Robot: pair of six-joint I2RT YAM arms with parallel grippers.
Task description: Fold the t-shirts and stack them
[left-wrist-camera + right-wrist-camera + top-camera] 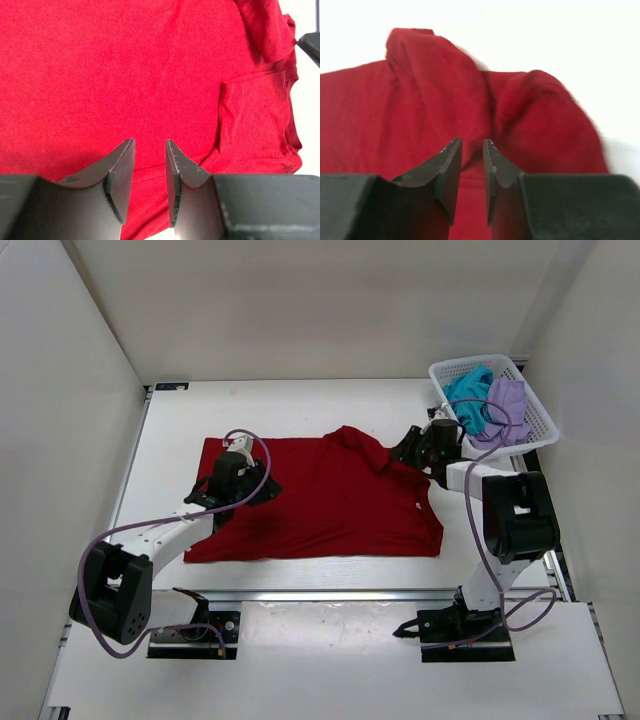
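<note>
A dark red t-shirt (330, 500) lies spread out on the white table (300, 405). Its upper right part is humped into a raised fold (440, 60). My left gripper (262, 490) hovers low over the shirt's left half. Its jaws (150, 142) stand open, with only flat red cloth (125, 65) behind the gap. My right gripper (402, 450) is at the shirt's upper right edge, beside the fold. It is open too (472, 141), with nothing pinched between the fingers. A teal t-shirt (468, 390) and a lavender t-shirt (508, 402) lie crumpled in the basket.
A white mesh basket (535, 425) stands at the table's far right corner, just behind my right arm. White walls close in the table on the left, back and right. A metal rail runs along the near edge (340, 592).
</note>
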